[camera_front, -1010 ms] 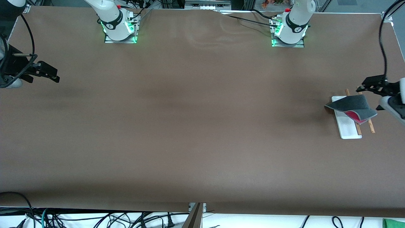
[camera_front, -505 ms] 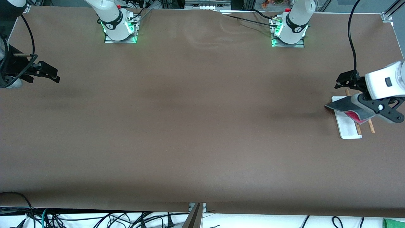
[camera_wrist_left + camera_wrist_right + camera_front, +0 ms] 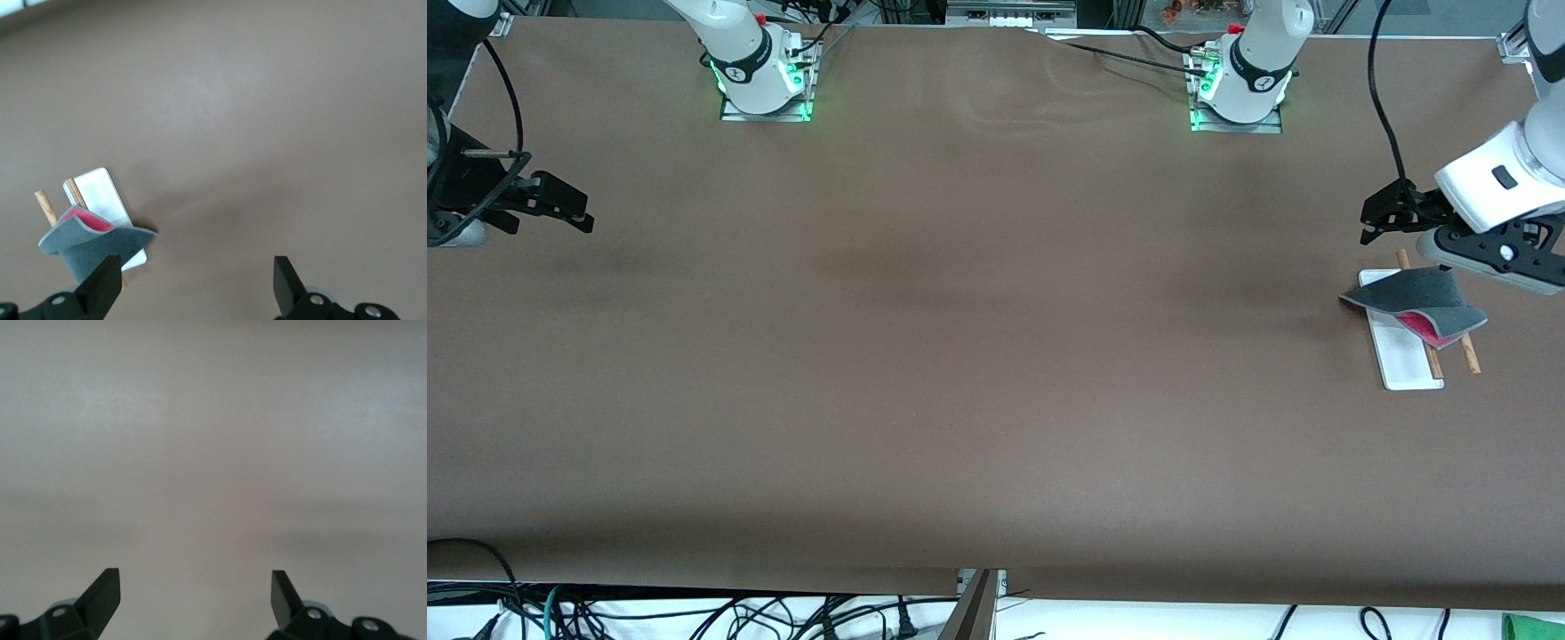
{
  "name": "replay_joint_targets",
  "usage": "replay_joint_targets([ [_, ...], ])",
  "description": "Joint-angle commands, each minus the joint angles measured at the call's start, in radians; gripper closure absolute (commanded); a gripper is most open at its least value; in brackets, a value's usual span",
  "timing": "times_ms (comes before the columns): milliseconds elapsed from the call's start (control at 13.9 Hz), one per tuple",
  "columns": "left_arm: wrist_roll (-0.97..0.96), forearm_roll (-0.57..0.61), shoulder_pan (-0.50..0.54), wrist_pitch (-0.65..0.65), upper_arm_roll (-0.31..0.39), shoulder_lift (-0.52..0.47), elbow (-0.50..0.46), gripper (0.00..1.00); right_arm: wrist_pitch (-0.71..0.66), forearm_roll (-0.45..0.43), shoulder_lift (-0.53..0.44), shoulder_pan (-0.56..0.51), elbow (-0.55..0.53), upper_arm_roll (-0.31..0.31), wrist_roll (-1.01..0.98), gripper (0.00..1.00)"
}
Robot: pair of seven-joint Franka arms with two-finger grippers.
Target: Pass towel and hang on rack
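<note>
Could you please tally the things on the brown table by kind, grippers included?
Towels: 1, a soft grey and pink-red cloth towel draped over the rack.
Racks: 1, a white-based rack with brown wooden rods.
Grippers: 2, left gripper open above the table by the rack; right gripper open, waiting at the right arm's end.
Total: 4.

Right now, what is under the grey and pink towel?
The grey and pink towel drapes over two brown wooden rods above the rack's flat white base. The rods' middle and any crosspiece are covered.
</note>
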Motion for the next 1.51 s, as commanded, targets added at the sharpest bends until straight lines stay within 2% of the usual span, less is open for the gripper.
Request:
replay_joint_targets([
  [0, -0.049, 0.006, -0.054, 0.073, 0.049, -0.059, -0.111, 0.00, -0.007, -0.003, 0.006, -0.001, 0.021, 0.002, -0.017, 0.00],
  [1443, -0.138, -0.003, -0.056, 0.038, 0.040, -0.028, -0.077, 0.00, -0.016, -0.003, 0.011, -0.001, 0.026, 0.002, -0.027, 0.00],
])
